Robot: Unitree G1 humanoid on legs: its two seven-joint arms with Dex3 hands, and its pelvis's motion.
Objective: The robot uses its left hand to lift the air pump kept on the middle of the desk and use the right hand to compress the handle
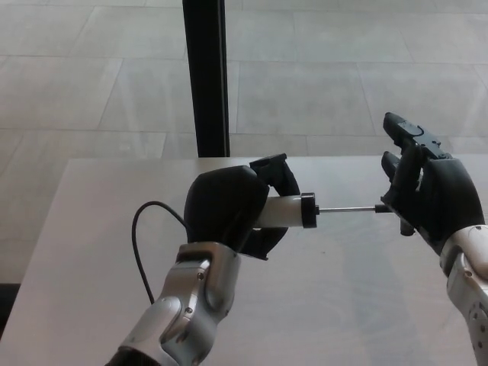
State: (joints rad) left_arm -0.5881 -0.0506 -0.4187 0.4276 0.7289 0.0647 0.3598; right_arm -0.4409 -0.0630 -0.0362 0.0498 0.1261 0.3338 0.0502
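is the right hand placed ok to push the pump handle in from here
Probably yes: the right hand sits against the handle at the rod's end, nothing lies between, and the left hand holds the pump barrel.

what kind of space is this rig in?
Probably an indoor lab or office lobby, not a workshop: a plain pale desk, large grey floor tiles beyond it, and a black pillar standing at the far edge.

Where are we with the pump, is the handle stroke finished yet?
Lift looks done: the left hand holds the air pump above the desk, hose trailing. In hand: the right hand presses on the handle, fingers extended. Left: the rod is exposed between cap and handle, so the stroke isn't complete.
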